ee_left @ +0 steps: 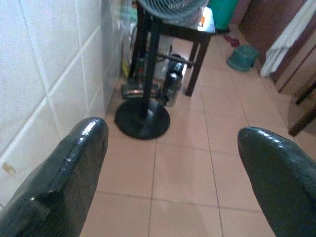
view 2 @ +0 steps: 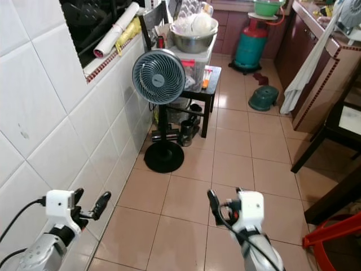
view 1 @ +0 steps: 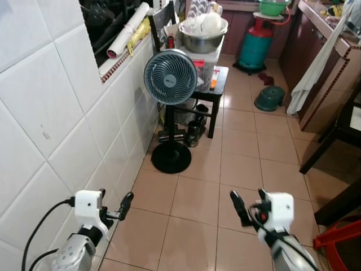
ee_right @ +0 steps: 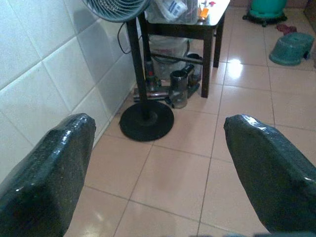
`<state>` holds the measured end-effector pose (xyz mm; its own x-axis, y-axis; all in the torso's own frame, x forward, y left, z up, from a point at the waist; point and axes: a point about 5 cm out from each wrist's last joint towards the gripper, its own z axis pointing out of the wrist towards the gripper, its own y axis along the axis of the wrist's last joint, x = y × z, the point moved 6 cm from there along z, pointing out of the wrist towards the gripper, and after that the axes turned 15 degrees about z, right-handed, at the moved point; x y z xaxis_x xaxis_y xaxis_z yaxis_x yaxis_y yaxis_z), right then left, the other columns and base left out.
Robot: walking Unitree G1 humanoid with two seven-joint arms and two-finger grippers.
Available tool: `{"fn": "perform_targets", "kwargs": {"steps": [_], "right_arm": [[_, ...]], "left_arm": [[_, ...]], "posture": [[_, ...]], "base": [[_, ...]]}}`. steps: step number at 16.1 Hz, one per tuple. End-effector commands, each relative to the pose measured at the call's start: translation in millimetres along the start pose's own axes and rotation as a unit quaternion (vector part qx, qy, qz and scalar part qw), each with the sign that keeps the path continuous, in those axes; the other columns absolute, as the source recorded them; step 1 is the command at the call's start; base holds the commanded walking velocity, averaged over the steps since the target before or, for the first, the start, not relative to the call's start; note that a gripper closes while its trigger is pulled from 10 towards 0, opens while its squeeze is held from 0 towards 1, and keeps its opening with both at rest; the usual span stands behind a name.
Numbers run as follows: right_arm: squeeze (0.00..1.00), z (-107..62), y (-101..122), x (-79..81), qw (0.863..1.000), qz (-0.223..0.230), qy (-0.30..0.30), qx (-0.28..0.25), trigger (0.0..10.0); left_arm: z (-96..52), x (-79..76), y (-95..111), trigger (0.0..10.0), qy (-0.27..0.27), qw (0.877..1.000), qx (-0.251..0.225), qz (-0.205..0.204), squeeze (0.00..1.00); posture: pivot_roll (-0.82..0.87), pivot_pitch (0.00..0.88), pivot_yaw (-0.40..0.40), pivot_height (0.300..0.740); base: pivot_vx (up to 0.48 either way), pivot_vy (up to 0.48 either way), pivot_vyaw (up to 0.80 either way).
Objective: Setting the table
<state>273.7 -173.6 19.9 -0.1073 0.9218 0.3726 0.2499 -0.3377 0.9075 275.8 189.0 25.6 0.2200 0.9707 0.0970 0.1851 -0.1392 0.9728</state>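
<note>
Both arms are held low in front of me over the tiled floor. My left gripper (view 1: 114,201) is open beside the white tiled wall, with nothing between its fingers (ee_left: 74,168). My right gripper (view 1: 249,202) is open too and empty, its fingers (ee_right: 266,163) spread wide. Far ahead, a steel bowl (view 1: 201,39) heaped with white items sits on a plastic box on a black chair. The corner of a dark table (view 1: 354,119) shows at the right edge.
A pedestal fan (view 1: 170,77) stands ahead by the wall on a round black base (view 1: 171,157). A vacuum and a flask (view 1: 193,133) lie under the chair. Further back are a green gas cylinder (view 1: 256,48) and a green tub (view 1: 269,97). A red stool (view 1: 338,240) is near right.
</note>
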Motion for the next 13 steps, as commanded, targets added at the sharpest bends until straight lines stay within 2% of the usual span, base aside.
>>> {"fn": "perform_targets", "kwargs": {"steps": [1, 4, 5, 9, 11, 12, 13], "right_arm": [[0.0, -4.5, 7.7, 1.6, 1.0, -0.005, -0.003, -0.004, 10.0], [0.0, -10.2, 15.1, 8.1, 1.0, -0.006, -0.006, -0.014, 10.0], [0.0, -10.8, 17.3, 11.5, 1.0, 0.007, -0.011, -0.019, 10.0], [0.0, -12.3, 20.7, 18.0, 0.999, -0.022, -0.027, -0.025, 10.0], [0.0, -11.9, 22.8, 14.4, 0.998, -0.025, -0.042, -0.026, 10.0], [0.0, -9.5, 27.0, 7.1, 0.996, -0.049, -0.065, -0.033, 10.0], [0.0, -9.1, 30.1, 3.0, 0.995, -0.053, -0.078, -0.04, 10.0]], "left_arm": [[0.2, 5.4, 22.9, 10.0, 0.023, 0.998, -0.053, 0.01, 0.0], [1.5, 0.5, 27.9, 10.0, 0.011, 0.999, -0.043, 0.012, 0.0], [0.0, 0.2, 27.2, 10.0, 0.018, 0.999, -0.037, 0.008, 0.0], [1.7, 5.8, 35.3, 10.0, 0.055, 0.997, -0.051, 0.018, 0.0], [2.4, 6.7, 34.7, 10.0, 0.065, 0.997, -0.044, 0.012, 0.0], [3.5, 8.4, 33.0, 10.0, 0.073, 0.996, -0.04, 0.008, 0.0], [4.3, 8.6, 33.8, 10.0, 0.074, 0.996, -0.042, 0.009, 0.0]], "posture": [[0.03, 0.0, 0.008, 0.74], [0.02, 0.0, 0.02, 0.74], [0.01, 0.0, 0.025, 0.74], [0.02, 0.0, 0.015, 0.74], [0.02, 0.0, 0.009, 0.74], [0.01, 0.0, 0.006, 0.74], [0.01, 0.0, 0.006, 0.74]], "base": [[0.0, 0.0, 0.0], [0.0, 0.0, 0.0], [0.0, 0.0, 0.0], [0.0, 0.0, 0.0], [0.0, 0.0, 0.0], [0.0, 0.0, 0.0], [0.0, 0.0, 0.0]]}}
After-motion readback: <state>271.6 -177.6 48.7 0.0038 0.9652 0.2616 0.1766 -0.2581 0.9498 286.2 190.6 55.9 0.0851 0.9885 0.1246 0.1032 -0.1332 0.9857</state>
